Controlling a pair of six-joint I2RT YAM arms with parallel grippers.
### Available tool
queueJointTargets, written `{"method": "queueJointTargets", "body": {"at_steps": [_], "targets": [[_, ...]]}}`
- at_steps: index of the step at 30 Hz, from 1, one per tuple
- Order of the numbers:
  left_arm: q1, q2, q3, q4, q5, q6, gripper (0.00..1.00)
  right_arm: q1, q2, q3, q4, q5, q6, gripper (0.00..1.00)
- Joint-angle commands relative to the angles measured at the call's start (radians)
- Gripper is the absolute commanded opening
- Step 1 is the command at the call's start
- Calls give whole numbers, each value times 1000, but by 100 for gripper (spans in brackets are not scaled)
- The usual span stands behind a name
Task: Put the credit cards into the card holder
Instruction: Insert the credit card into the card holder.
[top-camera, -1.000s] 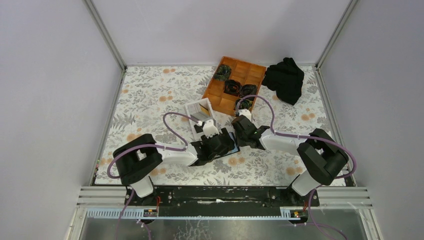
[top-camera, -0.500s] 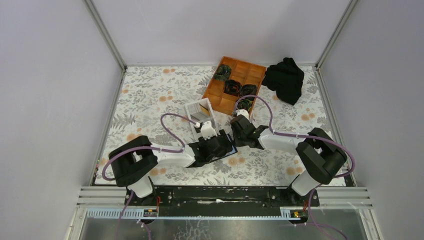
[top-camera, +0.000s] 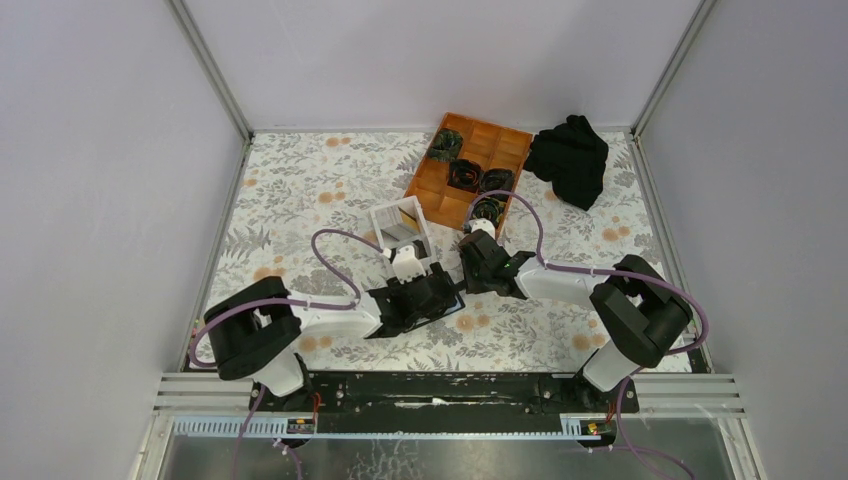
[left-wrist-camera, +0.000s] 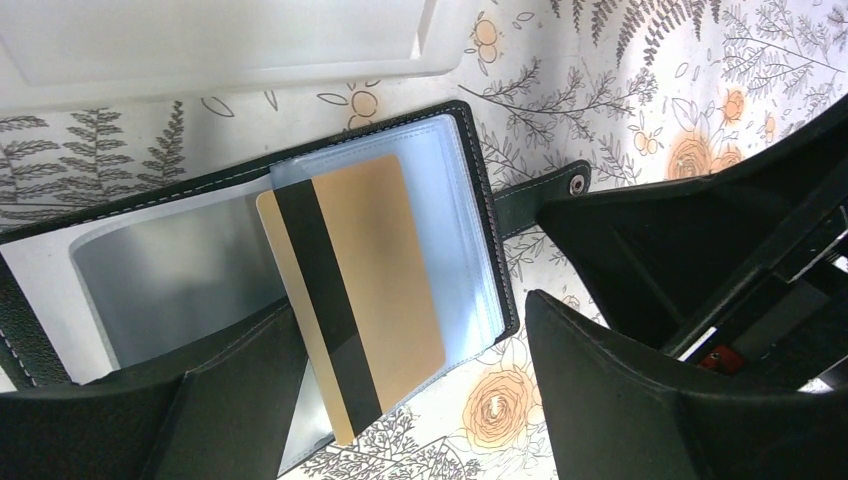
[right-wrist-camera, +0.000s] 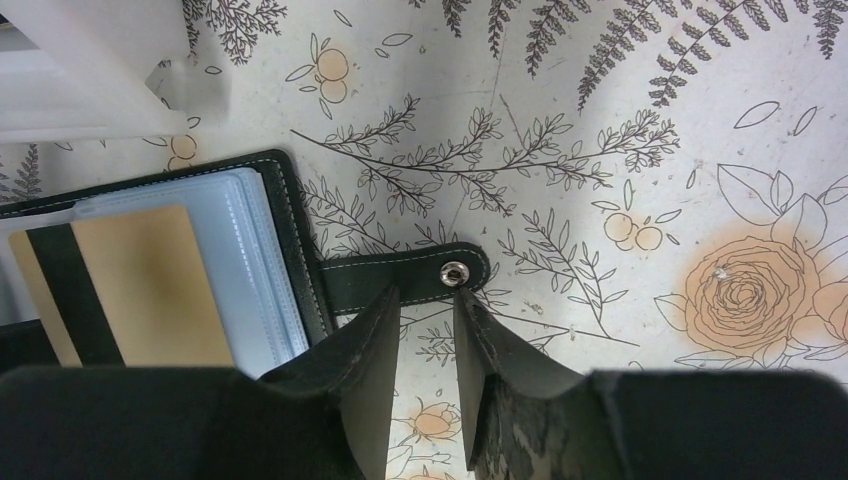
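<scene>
The black card holder lies open on the table, its clear sleeves facing up. An orange-tan credit card with a black stripe sits partly inside a sleeve, its near end sticking out. My left gripper is open wide above that end, with one finger on each side and not touching the card. In the right wrist view, the holder and card lie at the left. My right gripper is narrowly open, with its tips at the strap tab and nothing between them. No light blue card is in view.
A white open-topped box stands just beyond the holder. An orange compartment tray holding dark items and a black cloth are at the back right. In the top view, both grippers, left and right, meet at mid-table.
My left gripper has drawn back to the left, toward its base. My right gripper has shifted slightly left and stays at the strap.
</scene>
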Motion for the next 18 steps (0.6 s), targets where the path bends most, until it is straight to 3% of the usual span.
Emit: {"method": "queueJointTargets", "body": {"at_steps": [1,18], "targets": [[0,56,-97,-389,27,7,86,2,30,11,-34,-3,5,34],[0,64,-94,-389,25,15,87,4,-8,54,-65,-4,-21,34]]}}
